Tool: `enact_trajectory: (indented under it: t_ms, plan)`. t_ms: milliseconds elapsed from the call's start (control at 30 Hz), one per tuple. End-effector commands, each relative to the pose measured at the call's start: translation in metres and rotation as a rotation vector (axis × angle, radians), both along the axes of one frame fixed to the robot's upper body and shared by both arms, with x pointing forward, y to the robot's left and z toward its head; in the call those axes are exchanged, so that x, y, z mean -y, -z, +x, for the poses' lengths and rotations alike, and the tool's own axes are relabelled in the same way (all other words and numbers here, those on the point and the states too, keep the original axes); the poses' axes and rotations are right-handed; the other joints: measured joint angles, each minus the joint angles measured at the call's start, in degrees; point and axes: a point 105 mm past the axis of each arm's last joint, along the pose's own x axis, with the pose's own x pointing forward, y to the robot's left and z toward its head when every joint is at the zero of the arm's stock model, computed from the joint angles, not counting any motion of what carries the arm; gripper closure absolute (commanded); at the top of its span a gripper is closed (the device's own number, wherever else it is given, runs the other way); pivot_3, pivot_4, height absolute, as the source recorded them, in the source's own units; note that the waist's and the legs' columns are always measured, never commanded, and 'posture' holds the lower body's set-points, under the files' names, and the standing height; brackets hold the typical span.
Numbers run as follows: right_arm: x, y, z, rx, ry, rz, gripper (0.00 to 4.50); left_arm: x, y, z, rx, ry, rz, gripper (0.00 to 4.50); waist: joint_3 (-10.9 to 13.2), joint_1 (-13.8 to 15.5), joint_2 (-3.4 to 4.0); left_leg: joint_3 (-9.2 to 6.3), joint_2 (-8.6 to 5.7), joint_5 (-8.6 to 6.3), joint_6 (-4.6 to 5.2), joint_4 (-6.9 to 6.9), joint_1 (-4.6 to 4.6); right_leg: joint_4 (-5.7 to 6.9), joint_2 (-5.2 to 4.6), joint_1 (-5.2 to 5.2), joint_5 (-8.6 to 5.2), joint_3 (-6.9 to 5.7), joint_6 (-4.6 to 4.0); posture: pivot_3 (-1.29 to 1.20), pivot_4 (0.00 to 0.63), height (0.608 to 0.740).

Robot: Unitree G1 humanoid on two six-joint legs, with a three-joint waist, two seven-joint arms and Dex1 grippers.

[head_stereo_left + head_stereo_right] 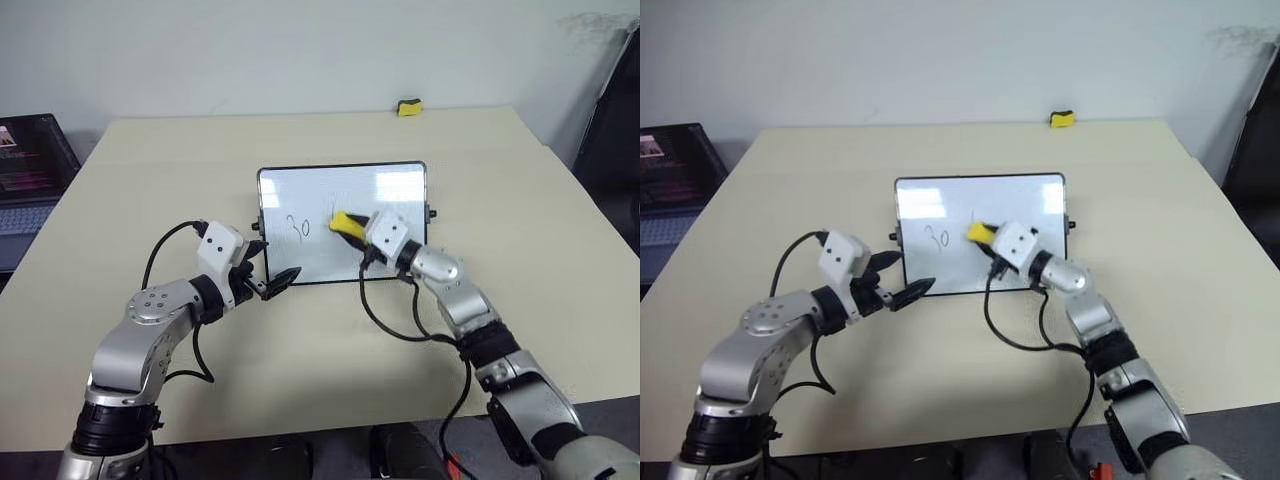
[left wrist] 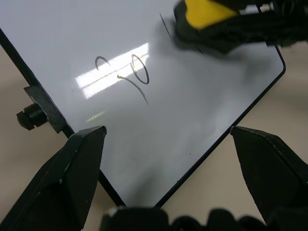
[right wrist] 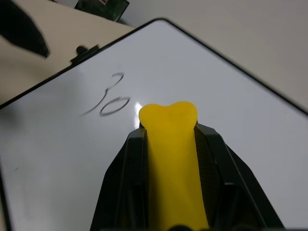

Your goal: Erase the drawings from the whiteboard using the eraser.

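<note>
The right gripper (image 1: pixel 345 225) clamps the yellow eraser (image 1: pixel 343 221) against the whiteboard (image 1: pixel 390 190), at 3 o'clock of the "30" (image 1: pixel 299 226). The left gripper (image 1: pixel 275 280) hangs spread wide at the board's 7 o'clock corner.

Whiteboard (image 1: pixel 342 215) sits mid tabletop (image 1: pixel 300 340), black frame, small knob each side. "30" (image 1: pixel 298 227) scribble on board's left part, at 9 o'clock of the eraser (image 1: pixel 345 223). Right end effector (image 1: pixel 352 232) clamped on yellow eraser, pressed to board centre. Left end effector (image 1: pixel 272 283) w/ fingers apart at board's lower-left corner, 7 o'clock from "30". Small yellow-black block (image 1: pixel 408 107) at tabletop's far edge, 1 o'clock. Laptop (image 1: pixel 30 165) off tabletop at 9 o'clock.
</note>
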Motion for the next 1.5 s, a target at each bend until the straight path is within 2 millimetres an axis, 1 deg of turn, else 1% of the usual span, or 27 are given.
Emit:
enact_trajectory:
  t_ms: [33, 167, 300, 533, 800, 933, 1033, 1133, 1233, 1267, 1333, 1500]
  plan:
    - [-0.007, -0.01, 0.0, 0.037, -0.029, 0.021, 3.51, -0.001, -0.015, -0.003, 0.058, -0.004, -0.001, 0.0, 0.0, 0.1, 0.0, -0.03, 0.0, 0.0, -0.01, -0.01, -0.1, -0.04, -0.02, -0.06, 0.0, 0.0, 0.0, 0.0, 0.15, 0.74]
    - [-0.014, -0.008, 0.0, 0.036, -0.06, 0.006, 3.51, -0.002, -0.015, -0.005, 0.057, -0.013, -0.002, 0.0, 0.0, 0.2, 0.0, 0.01, -0.03, -0.02, -0.01, -0.01, -0.23, -0.11, -0.06, -0.16, 0.0, -0.01, 0.0, 0.0, 0.15, 0.74]
    - [-0.015, -0.009, 0.002, 0.046, -0.068, -0.001, 3.51, -0.002, -0.014, -0.006, 0.056, -0.017, -0.002, 0.0, 0.0, 0.1, 0.0, 0.0, -0.04, -0.02, 0.0, 0.0, -0.22, -0.07, -0.05, -0.16, 0.0, -0.03, 0.0, 0.0, 0.15, 0.74]
    - [-0.009, -0.022, 0.017, 0.101, -0.012, -0.011, 3.51, -0.003, -0.014, -0.007, 0.054, -0.022, 0.0, 0.0, 0.0, 0.1, 0.0, 0.04, -0.04, -0.02, -0.01, 0.03, -0.21, -0.01, -0.05, -0.17, 0.0, -0.04, 0.0, 0.0, 0.15, 0.74]
    - [-0.014, -0.023, 0.027, 0.108, 0.003, -0.035, 3.51, -0.003, -0.013, -0.008, 0.05, -0.017, 0.002, 0.0, 0.0, -0.1, 0.0, 0.08, -0.04, -0.02, 0.0, 0.04, -0.2, 0.02, -0.04, -0.18, 0.0, -0.04, 0.0, 0.0, 0.15, 0.74]
    - [-0.007, -0.01, 0.034, 0.046, 0.046, -0.033, 3.51, -0.002, -0.014, -0.007, 0.052, -0.013, 0.003, 0.0, 0.0, -0.1, 0.0, 0.07, -0.04, -0.02, 0.01, 0.08, -0.16, 0.09, -0.04, -0.17, 0.01, -0.03, -0.01, 0.0, 0.15, 0.74]
    - [0.003, 0.013, 0.036, -0.011, 0.072, -0.076, 3.51, -0.002, -0.014, -0.007, 0.052, -0.011, 0.004, 0.0, 0.0, 0.0, 0.0, 0.07, -0.04, -0.04, 0.05, 0.12, -0.09, 0.13, -0.04, -0.1, 0.02, -0.03, -0.02, 0.0, 0.15, 0.74]
    - [0.011, 0.039, 0.032, -0.074, 0.078, -0.117, 3.51, -0.002, -0.014, -0.007, 0.051, -0.009, 0.004, 0.0, -0.1, 0.0, -0.03, 0.05, -0.04, -0.11, 0.19, 0.13, 0.13, 0.14, -0.03, 0.13, 0.03, -0.03, -0.02, 0.0, 0.15, 0.74]
    - [0.014, 0.053, 0.027, -0.112, 0.071, -0.143, 3.51, -0.001, -0.015, -0.007, 0.051, -0.006, 0.004, 0.0, -0.1, 0.1, -0.05, 0.07, -0.04, -0.12, 0.2, 0.13, 0.31, 0.14, -0.03, 0.29, 0.03, -0.03, -0.02, 0.0, 0.15, 0.74]
    - [0.015, 0.059, 0.025, -0.129, 0.068, -0.151, 3.51, -0.001, -0.015, -0.007, 0.051, -0.005, 0.005, 0.0, -0.1, 0.1, -0.05, 0.1, -0.05, -0.11, 0.21, 0.13, 0.43, 0.13, -0.03, 0.4, 0.03, -0.02, -0.01, 0.0, 0.15, 0.74]
    - [0.017, 0.067, 0.023, -0.156, 0.066, -0.164, 3.51, -0.001, -0.015, -0.006, 0.051, -0.003, 0.005, 0.0, -0.1, 0.1, -0.04, 0.05, -0.03, -0.13, 0.22, 0.09, 0.99, 0.04, -0.02, 1.04, 0.01, -0.02, -0.01, 0.0, 0.15, 0.74]
    - [0.021, 0.087, 0.017, -0.251, 0.054, -0.202, 3.51, -0.001, -0.016, -0.006, 0.051, -0.002, 0.006, 0.0, -0.1, 0.0, -0.04, 0.09, -0.02, -0.13, 0.23, 0.08, 1.54, 0.04, 0.02, 1.54, -0.14, 0.0, 0.23, 0.0, 0.15, 0.74]
